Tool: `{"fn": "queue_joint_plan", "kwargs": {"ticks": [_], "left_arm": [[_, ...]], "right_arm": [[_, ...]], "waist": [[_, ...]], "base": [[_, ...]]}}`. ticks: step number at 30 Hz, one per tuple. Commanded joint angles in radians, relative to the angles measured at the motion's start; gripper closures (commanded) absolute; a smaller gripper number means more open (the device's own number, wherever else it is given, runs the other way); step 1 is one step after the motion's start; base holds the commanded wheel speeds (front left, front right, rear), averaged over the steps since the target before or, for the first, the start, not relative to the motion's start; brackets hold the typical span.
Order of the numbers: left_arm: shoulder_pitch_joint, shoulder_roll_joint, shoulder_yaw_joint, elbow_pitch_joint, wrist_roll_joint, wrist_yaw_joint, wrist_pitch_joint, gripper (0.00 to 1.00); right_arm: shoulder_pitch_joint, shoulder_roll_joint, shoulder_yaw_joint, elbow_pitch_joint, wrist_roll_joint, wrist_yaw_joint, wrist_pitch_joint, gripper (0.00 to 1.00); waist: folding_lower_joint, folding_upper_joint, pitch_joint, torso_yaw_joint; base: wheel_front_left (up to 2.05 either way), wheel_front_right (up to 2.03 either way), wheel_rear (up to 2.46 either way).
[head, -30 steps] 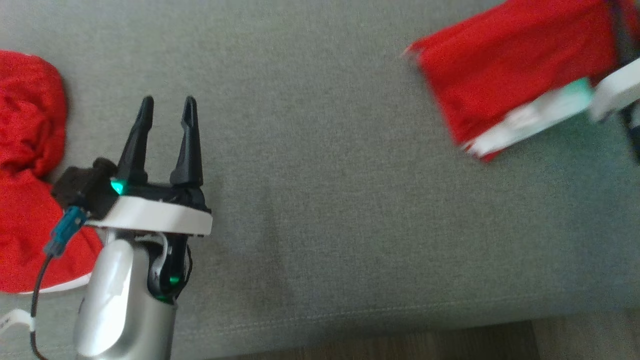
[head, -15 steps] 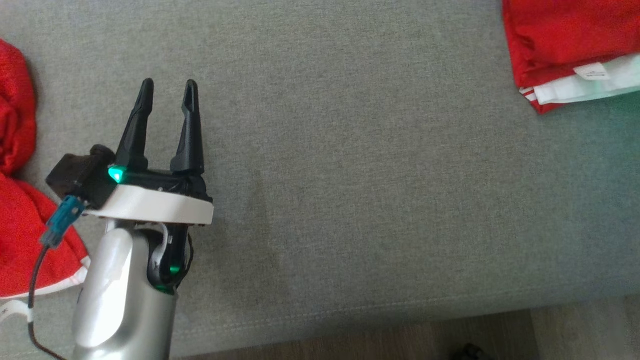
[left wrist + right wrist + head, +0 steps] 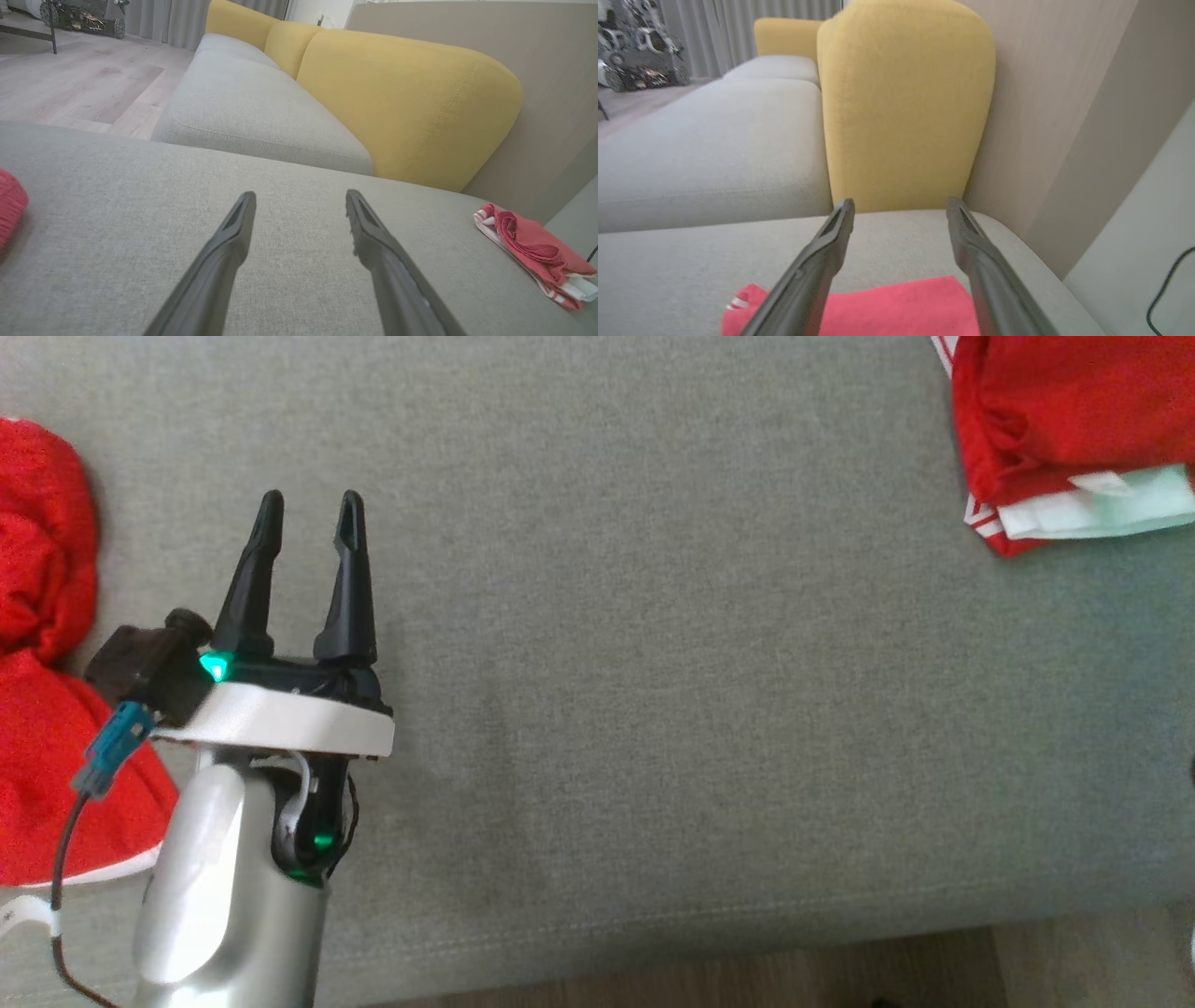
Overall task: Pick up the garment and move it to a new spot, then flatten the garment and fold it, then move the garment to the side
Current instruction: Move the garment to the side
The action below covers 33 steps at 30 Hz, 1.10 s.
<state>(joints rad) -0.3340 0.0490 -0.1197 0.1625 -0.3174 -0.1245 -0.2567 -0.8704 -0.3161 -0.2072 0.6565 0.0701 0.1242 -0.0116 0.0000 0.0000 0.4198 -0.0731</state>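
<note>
- At right end of grey cushion (image 3: 653, 709): folded garment (image 3: 1055, 420), lying loose, white edge showing.
- Right gripper (image 3: 901, 205) spread wide, hanging near it, gripping nothing.
- Left gripper (image 3: 310, 504) likewise spread, empty, over bare cushion, well apart.
- Judged: fold and side move done; little left, unless red heap (image 3: 47, 663) at left awaits.

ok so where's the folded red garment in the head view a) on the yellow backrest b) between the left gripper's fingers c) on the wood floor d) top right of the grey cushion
d, the folded red garment lies at the top right of the grey cushion, well apart from the open left gripper.
</note>
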Motion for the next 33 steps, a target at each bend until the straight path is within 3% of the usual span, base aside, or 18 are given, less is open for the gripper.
{"fn": "queue_joint_plan", "kwargs": {"ticks": [1,7,14,24,33], "left_arm": [[-0.011,0.014,0.030,-0.028,-0.010,-0.006,-0.005,0.00],[0.010,0.006,0.036,-0.019,-0.020,-0.006,-0.005,0.00],[0.059,0.002,0.037,-0.015,-0.048,-0.004,-0.005,0.00],[0.166,0.001,0.010,0.003,-0.063,0.024,-0.005,0.00],[0.225,0.001,0.004,-0.001,-0.055,0.047,-0.005,0.00]], "right_arm": [[0.012,0.016,0.043,-0.065,0.019,0.007,-0.015,0.00],[0.089,0.070,0.142,-0.159,0.068,0.007,-0.034,0.00],[0.291,0.122,0.273,-0.323,0.165,0.007,-0.102,0.00],[0.584,0.232,0.261,-0.418,0.163,0.007,-0.211,0.00],[0.728,0.263,0.255,-0.433,0.141,0.007,-0.245,0.00]], "waist": [[0.0000,0.0000,-0.046,0.013],[0.0000,0.0000,-0.133,0.043],[0.0000,0.0000,-0.249,0.092],[0.0000,0.0000,-0.339,0.116],[0.0000,0.0000,-0.371,0.115]], "base": [[0.00,0.00,0.00],[0.00,0.00,0.00],[0.00,0.00,0.00],[0.00,0.00,0.00],[0.00,0.00,0.00]]}}
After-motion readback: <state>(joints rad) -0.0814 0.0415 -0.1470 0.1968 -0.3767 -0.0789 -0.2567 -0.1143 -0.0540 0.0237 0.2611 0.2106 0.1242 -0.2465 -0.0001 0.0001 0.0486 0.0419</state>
